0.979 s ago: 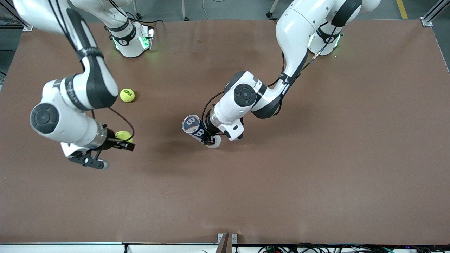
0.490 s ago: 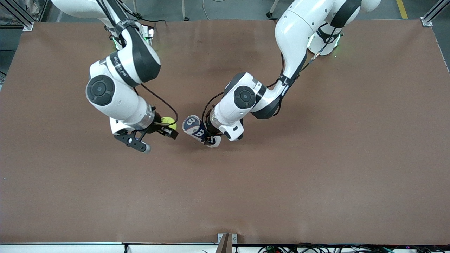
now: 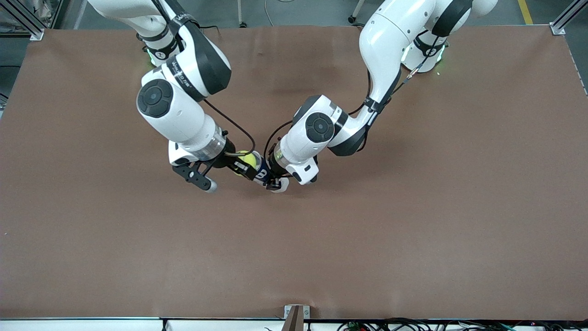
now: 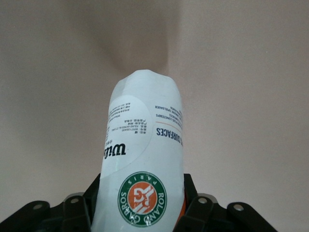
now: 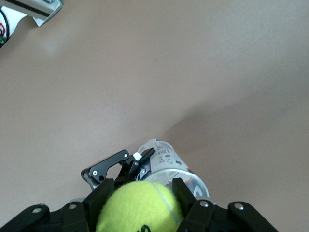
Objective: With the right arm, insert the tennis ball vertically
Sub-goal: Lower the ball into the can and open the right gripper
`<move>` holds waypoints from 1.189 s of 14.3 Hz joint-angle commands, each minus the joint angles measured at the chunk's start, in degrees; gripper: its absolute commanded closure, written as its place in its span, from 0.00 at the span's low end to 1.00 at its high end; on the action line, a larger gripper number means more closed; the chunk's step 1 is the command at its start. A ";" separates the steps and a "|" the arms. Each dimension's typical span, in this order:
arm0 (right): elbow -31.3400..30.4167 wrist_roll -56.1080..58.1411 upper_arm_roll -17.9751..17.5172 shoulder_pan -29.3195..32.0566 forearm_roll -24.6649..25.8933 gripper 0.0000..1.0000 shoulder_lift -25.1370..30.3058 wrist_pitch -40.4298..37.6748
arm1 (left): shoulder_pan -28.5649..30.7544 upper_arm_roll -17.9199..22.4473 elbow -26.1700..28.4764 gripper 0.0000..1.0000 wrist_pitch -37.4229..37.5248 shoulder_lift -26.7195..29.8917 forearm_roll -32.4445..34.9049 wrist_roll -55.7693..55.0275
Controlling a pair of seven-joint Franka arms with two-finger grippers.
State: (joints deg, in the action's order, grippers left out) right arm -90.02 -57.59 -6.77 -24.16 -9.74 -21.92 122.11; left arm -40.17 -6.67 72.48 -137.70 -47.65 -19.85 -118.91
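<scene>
— Tennis ball [image 3: 248, 159]: where is it?

— Clamped between the fingers of the right gripper [image 3: 242, 165], up in the air over the middle of the table [image 3: 413, 220], well clear of every edge. In the right wrist view the ball [image 5: 140, 208] fills the gap between the two pads.

— And the can?

— The tube can [image 3: 262, 174] is in the left gripper [image 3: 274, 180], whose jaws are closed on its lower body; the left wrist view shows the label and the can [image 4: 142, 159] rising from between the fingers. It looks tilted in the front view, mouth toward the right arm's end of the table.

— So how far along are we?

— Pick-up looks done, and so does the carry: the ball sits right at the can's open mouth. I cannot tell whether it touches the rim. It has not gone in.

— What is left?

— Lining the ball up over the opening, pushing or dropping it down the tube, then letting go. With the can leaning, I judge alignment to be the delicate part.
</scene>
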 commanded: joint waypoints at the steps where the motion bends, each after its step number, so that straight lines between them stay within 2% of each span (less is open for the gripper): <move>1: 0.81 -0.77 0.61 -0.71 -0.45 0.62 -0.93 0.24 | 0.44 -0.19 -1.20 0.34 0.33 -0.51 -1.34 0.96; 14: -0.51 -0.24 0.70 -1.06 0.87 0.60 -3.04 -0.64 | 1.06 -0.28 -1.20 0.34 1.21 -0.25 -1.34 1.05; 17: -0.42 0.19 0.70 -0.97 1.48 0.60 -2.86 -3.62 | 0.97 -0.28 -1.20 0.34 1.30 -0.25 -1.34 1.05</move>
State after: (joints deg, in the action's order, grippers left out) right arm -89.97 -57.67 -6.51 -24.53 -9.40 -24.94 121.24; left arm -39.63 -6.74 72.45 -136.85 -48.01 -19.85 -118.88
